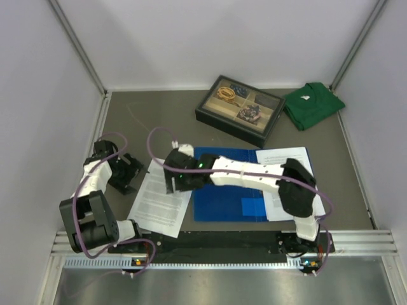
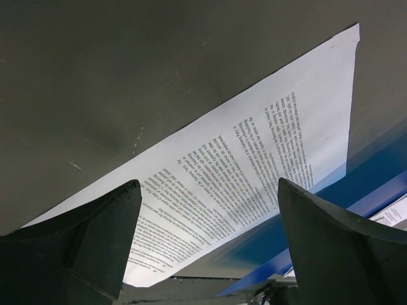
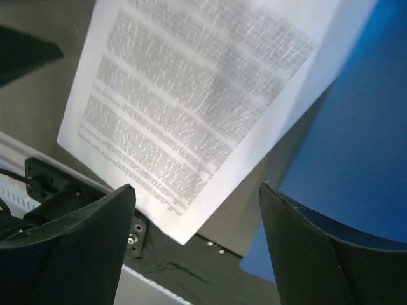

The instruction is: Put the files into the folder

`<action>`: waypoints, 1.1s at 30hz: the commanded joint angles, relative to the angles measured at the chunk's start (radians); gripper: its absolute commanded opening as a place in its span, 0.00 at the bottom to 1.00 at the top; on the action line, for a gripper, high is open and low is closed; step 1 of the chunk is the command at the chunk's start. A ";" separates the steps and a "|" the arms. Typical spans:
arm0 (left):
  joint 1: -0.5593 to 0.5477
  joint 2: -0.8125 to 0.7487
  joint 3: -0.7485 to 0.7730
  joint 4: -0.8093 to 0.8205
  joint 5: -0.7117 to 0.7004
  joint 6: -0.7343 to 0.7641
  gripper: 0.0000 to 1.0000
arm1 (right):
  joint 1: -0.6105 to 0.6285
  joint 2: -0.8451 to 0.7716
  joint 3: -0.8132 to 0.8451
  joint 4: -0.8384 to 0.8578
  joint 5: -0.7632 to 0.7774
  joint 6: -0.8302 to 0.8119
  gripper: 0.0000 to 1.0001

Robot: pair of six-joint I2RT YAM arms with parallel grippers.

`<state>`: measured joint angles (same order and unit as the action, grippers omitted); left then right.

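Note:
The blue folder (image 1: 222, 190) lies open and flat in the middle of the table. One printed sheet of the files (image 1: 156, 200) lies left of it, its right edge at the folder's left edge. Another printed sheet (image 1: 286, 166) lies on the folder's right half. My right gripper (image 1: 174, 184) hangs open over the left sheet's right edge; its wrist view shows the sheet (image 3: 191, 95) and folder (image 3: 356, 127) between open empty fingers (image 3: 197, 197). My left gripper (image 1: 135, 175) is open and empty at the sheet's left edge, facing the sheet (image 2: 254, 159) and folder (image 2: 375, 171).
A black-framed compartment tray (image 1: 240, 109) stands at the back centre. A green folded shirt (image 1: 311, 105) lies at the back right. White walls close in both sides. The arms' base rail (image 1: 222, 241) runs along the near edge.

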<state>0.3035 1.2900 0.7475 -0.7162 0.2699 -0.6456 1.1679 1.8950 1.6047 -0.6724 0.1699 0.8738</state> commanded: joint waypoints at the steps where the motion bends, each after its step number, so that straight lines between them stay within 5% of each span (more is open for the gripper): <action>1: 0.009 0.048 -0.014 0.024 0.038 -0.029 0.92 | 0.114 0.062 0.049 0.103 0.002 0.226 0.79; 18: 0.031 0.006 -0.068 0.060 0.040 -0.077 0.82 | 0.173 0.292 0.231 -0.285 0.235 0.488 0.82; 33: 0.031 -0.026 -0.089 0.066 0.088 -0.080 0.82 | 0.150 0.357 0.204 -0.199 0.200 0.459 0.83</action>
<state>0.3294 1.2900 0.6712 -0.6769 0.3264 -0.7124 1.3258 2.2299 1.7969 -0.8917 0.3687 1.3300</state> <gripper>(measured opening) 0.819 0.825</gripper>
